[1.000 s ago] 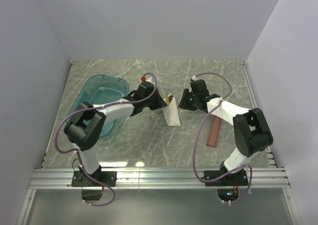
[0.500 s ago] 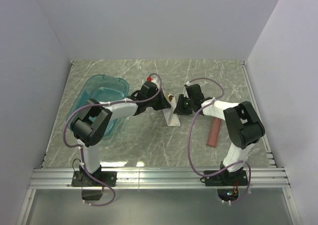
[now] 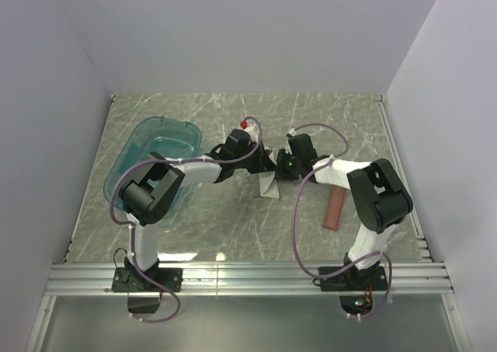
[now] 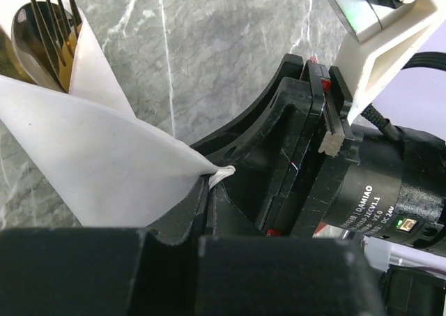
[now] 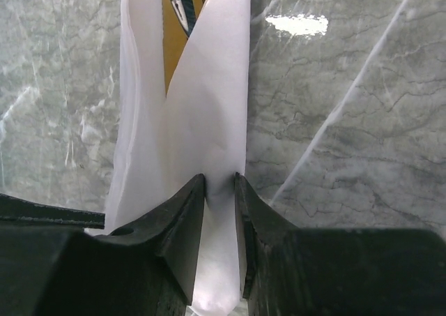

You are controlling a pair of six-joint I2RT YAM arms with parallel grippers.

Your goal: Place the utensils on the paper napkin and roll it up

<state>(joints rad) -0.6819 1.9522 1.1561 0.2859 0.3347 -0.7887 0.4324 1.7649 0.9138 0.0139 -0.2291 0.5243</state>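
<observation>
Tub point(image 3: 155, 154) comes first on your left, teal and see-through, standing on the marbled desk point(image 3: 233, 220), with your left arm point(image 3: 190, 169) reaching past it toward the middle. Your left fingers point(image 4: 202, 215) are together, pinching a crumpled corner of the paper napkin point(image 4: 90, 162). That napkin lies mid-desk as a narrow white bundle, folded into a cone-like wrap, between the two wrists. The utensils point(image 4: 43, 26) sit inside it: dark fork tines and a silver spoon bowl poke out of the open far end, with a brownish piece beside them. Your right fingers point(image 5: 191, 204) stand close together on a raised fold of the napkin, one on each side and touching it. Further right, well apart from the bundle, the long reddish-brown tray point(image 3: 335, 206) lies on the desk just beside your right arm point(image 3: 373, 193).
</observation>
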